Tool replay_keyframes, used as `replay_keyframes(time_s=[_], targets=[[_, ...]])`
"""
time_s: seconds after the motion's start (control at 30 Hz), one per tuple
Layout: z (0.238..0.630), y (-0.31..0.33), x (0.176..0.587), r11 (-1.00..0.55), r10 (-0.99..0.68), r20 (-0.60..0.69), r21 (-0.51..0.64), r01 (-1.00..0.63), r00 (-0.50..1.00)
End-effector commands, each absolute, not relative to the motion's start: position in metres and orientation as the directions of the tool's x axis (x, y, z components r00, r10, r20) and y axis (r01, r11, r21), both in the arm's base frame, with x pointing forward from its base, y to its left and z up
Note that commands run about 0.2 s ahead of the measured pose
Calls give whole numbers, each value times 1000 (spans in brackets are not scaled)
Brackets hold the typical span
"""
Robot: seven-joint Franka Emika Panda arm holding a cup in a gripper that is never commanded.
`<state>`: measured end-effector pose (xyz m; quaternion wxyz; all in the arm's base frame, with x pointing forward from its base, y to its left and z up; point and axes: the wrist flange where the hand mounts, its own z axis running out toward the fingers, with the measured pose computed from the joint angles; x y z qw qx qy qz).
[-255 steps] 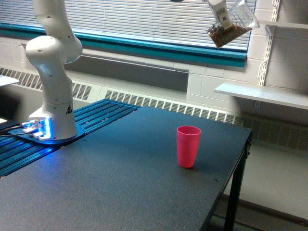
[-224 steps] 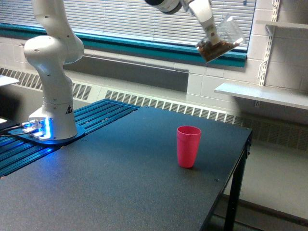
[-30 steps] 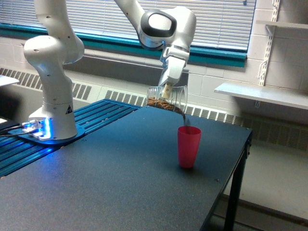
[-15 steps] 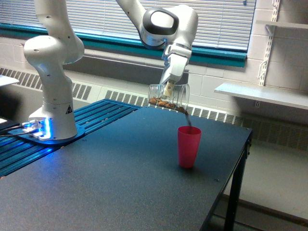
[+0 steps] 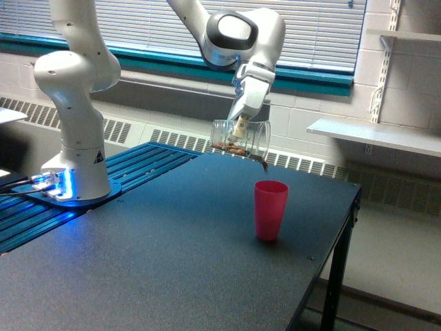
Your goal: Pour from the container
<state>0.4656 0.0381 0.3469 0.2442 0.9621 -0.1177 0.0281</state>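
One pink cup alone on dark surface. My claw grips clear container, tipped sideways above and left of cup. Brown grains hard to resolve; fingertips blurred behind plastic.

The small clear plastic container is showing see-through, glossy walls, with rough brown granular matter lying inside it; the opaque pink plastic cup is looking smooth and faintly satiny; the dark table is presenting a matt, finely speckled top, with a black metal-looking leg; the white robot arm is gleaming with smooth, glossy shells, and its hand is looking the same white and smooth; the ribbed blue panel under the arm's base is shining like ridged metal.
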Motion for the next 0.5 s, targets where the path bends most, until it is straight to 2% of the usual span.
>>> replay_keyframes(time_s=[0.03,0.5], targets=[[352,41,468,-848,-187,111,484,-218,976],[358,43,469,-839,-181,92,505,-203,979]])
